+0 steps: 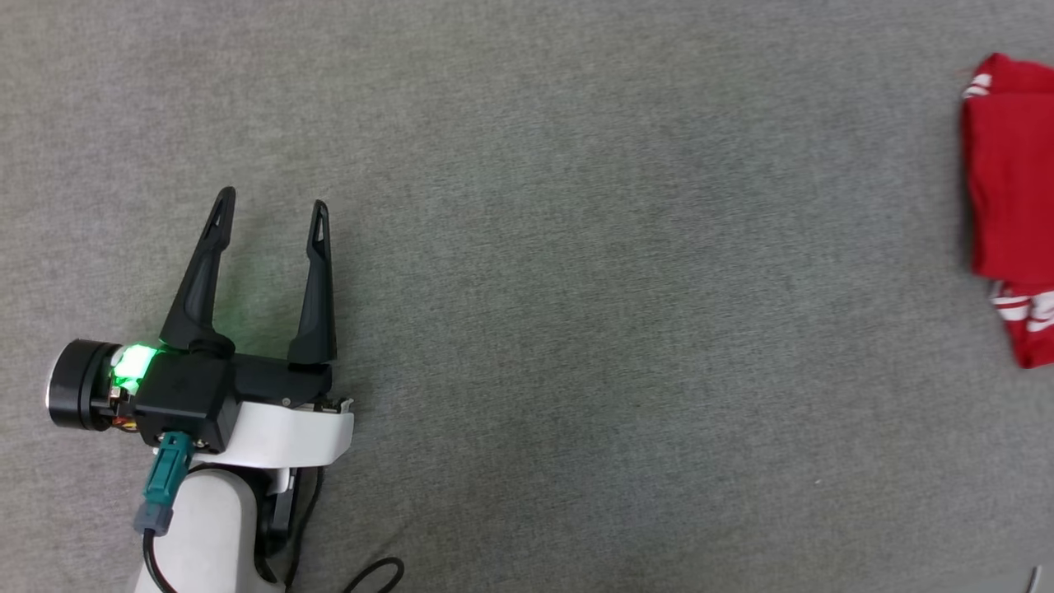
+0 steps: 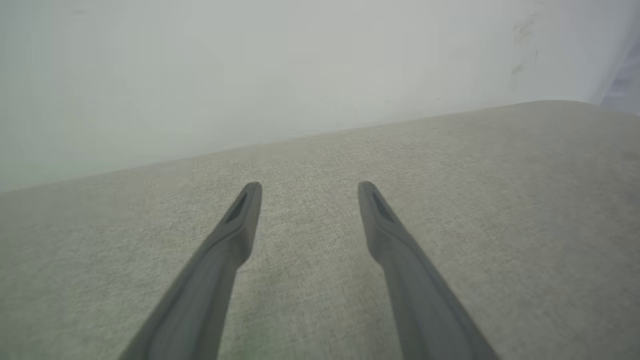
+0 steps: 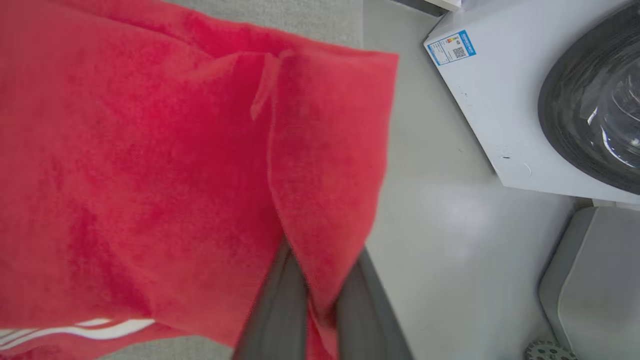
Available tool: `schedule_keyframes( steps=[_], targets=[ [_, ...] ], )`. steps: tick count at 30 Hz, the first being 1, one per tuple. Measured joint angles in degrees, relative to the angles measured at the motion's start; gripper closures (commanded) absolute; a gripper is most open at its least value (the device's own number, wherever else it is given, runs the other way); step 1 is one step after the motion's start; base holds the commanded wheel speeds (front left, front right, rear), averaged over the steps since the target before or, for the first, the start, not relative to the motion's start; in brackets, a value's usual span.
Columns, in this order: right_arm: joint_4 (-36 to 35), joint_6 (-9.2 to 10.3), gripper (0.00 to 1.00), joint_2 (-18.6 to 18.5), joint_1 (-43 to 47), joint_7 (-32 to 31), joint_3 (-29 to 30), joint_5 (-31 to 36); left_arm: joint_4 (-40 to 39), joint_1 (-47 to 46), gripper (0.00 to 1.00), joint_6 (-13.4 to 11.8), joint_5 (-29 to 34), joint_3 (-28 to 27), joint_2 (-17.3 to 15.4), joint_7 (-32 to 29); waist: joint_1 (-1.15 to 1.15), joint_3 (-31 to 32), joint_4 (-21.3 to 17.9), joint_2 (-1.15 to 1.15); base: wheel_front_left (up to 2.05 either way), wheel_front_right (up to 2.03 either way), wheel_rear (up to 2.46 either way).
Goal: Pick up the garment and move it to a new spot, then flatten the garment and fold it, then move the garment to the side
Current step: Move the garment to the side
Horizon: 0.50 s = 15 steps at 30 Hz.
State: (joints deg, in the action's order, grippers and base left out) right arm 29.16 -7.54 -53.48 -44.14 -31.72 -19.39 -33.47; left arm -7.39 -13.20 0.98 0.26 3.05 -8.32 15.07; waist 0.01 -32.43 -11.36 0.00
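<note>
Right wrist view: right hand (image 3: 320,300) clenched on garment (image 3: 150,150), its tips hidden | left hand (image 1: 272,200) released | garment cropped in head view

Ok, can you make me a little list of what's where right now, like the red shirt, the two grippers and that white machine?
garment: red with white stripes, folded over, at the right edge of the head view
left gripper: open, holding nothing, above the bare surface
right gripper: shut on a fold of the garment
surface: grey fabric
washing machine: white, dark round door, standing on the pale floor
garment lifted or resting: cannot tell
</note>
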Motion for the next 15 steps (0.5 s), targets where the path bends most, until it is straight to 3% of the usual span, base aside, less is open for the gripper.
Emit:
schedule_keyframes(
  steps=[7,8,15],
  targets=[
    [5.23,0.01,1.0,3.36,-1.71,1.4,4.71,3.05,-0.2,-0.06,0.0,-0.54,-0.04,0.05,-0.09,0.0,0.0,-0.15,0.8,0.0,0.0,0.0,0.0],
    [5.68,0.0,0.0,3.94,-1.71,1.47,5.08,3.66,-0.11,-0.06,0.0,-0.56,-0.12,0.08,-0.08,0.0,0.0,0.11,0.79,0.0,0.0,0.0,0.0],
    [5.58,0.01,0.0,6.69,-1.29,4.31,7.12,7.09,1.19,0.59,0.0,-1.08,-0.83,0.2,0.15,0.0,0.0,3.4,0.6,0.0,0.0,0.0,0.0]
  ],
)
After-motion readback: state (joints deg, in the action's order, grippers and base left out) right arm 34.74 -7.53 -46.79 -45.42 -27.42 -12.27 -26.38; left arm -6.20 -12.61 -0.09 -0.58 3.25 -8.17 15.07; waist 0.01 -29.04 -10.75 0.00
